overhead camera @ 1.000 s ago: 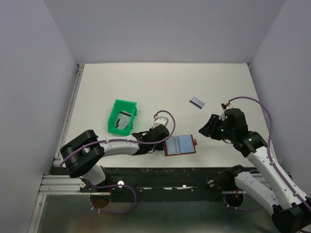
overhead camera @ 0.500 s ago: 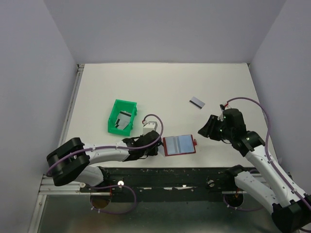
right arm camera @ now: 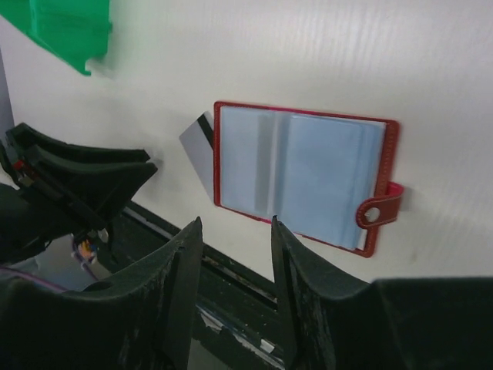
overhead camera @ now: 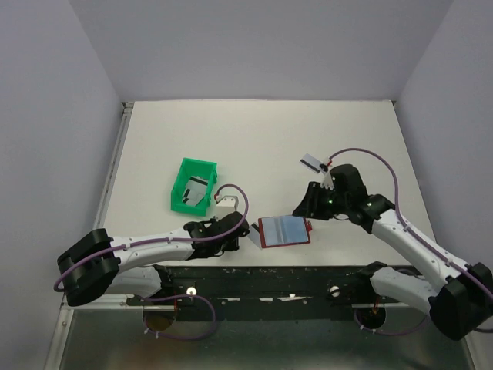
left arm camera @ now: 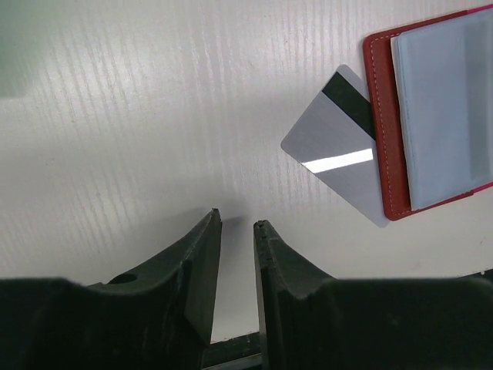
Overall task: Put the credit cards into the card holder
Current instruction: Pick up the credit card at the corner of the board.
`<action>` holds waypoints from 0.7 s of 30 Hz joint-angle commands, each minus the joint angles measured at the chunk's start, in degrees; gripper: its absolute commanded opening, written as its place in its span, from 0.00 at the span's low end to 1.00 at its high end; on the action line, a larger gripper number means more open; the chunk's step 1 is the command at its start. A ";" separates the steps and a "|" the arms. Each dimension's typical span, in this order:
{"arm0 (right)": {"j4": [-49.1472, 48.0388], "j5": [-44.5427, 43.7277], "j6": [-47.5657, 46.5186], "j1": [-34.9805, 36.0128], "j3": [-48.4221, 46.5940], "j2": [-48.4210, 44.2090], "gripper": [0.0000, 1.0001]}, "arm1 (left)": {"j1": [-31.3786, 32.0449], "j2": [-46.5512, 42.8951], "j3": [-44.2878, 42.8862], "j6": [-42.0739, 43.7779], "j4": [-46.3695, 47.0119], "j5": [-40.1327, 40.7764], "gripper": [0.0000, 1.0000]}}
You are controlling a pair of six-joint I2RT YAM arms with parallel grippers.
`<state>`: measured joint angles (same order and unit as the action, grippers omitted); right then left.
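Card holder [overhead camera: 285, 230] lies open flat on desk [overhead camera: 231, 139], pockets up for loading; credit card [left arm camera: 339, 150] tilted at its edge, corner tucked, not fully in; left fingers [left arm camera: 206, 239] just beside credit card, slightly apart, empty; right fingers [right arm camera: 286, 254] above card holder, open, empty; second card [overhead camera: 311, 162] lies beyond.

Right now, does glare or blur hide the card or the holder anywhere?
Left wrist: a bright glare streak crosses the card, edges sharp. Right wrist: card holder sharp, near fingers dark, little detail. Top external: even light, faint shadows.
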<state>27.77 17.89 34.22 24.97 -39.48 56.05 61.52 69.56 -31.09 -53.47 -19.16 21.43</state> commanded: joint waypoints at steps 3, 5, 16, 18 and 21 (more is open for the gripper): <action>-7.27 1.80 2.25 13.41 -5.77 12.13 0.48 | 0.10 -1.61 1.38 -2.60 0.08 2.30 0.38; -10.09 1.80 4.44 16.93 -6.48 15.47 0.47 | 0.18 -3.02 2.52 -3.04 0.09 2.56 0.38; -13.44 1.10 7.36 24.68 -13.07 32.00 0.32 | 0.09 -7.25 4.02 -2.34 -1.32 5.02 0.38; -13.18 0.22 7.53 25.04 -14.13 33.94 0.28 | 0.18 -7.33 4.11 -2.25 -0.71 5.11 0.38; -13.00 -1.10 7.97 25.04 -14.74 36.23 0.24 | 0.10 -7.95 4.46 -1.11 1.66 4.85 0.38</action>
<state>15.73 18.90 41.19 49.56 -52.27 89.69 61.52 62.89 -27.55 -55.72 -19.44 24.67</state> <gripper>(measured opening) 0.263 0.380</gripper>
